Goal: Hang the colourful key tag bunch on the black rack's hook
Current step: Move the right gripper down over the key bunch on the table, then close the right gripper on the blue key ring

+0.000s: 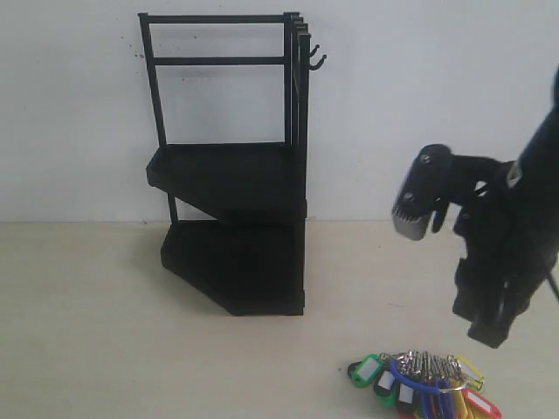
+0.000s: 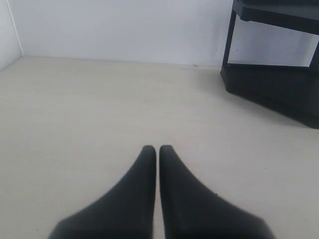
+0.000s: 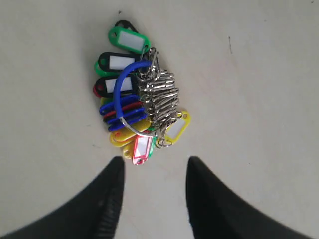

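Hovering my right gripper, jaws apart, over the key tag bunch at five o'clock of the black rack; seemingly light, floppy, best pinched by its blue loop.

"Anything legible on your feeds?"

"Nothing I can read. On my right wrist view the tags carry white inserts, and every insert I can see looks blank, with no letters or numbers on it."

"And from the exterior camera?"

"There the tags are too small and blurred for me to tell. The rack looks plain black to me, with no brand or sign that I can read. My left wrist view gives me no writing either."
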`<act>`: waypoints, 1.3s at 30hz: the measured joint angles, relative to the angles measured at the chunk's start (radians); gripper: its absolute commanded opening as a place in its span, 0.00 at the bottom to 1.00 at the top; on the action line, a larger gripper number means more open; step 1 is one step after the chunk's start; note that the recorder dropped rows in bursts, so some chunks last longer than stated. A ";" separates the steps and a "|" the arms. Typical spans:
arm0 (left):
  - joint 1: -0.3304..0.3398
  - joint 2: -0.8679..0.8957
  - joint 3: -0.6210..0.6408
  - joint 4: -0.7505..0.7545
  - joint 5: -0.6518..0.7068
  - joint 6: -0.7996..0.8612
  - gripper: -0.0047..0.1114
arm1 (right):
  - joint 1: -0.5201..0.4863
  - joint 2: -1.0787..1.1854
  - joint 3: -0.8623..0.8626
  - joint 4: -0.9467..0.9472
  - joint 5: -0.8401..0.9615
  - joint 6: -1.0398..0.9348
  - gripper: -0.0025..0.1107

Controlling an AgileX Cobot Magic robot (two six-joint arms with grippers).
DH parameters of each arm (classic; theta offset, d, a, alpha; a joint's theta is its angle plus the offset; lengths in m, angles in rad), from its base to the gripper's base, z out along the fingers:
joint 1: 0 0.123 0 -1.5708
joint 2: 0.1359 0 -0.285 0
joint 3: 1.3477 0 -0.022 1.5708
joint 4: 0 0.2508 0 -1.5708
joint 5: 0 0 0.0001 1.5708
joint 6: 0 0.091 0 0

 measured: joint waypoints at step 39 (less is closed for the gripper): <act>0.000 0.000 0.000 0.000 0.000 0.000 0.08 | 0.126 0.409 -0.012 -0.298 -0.111 0.204 0.48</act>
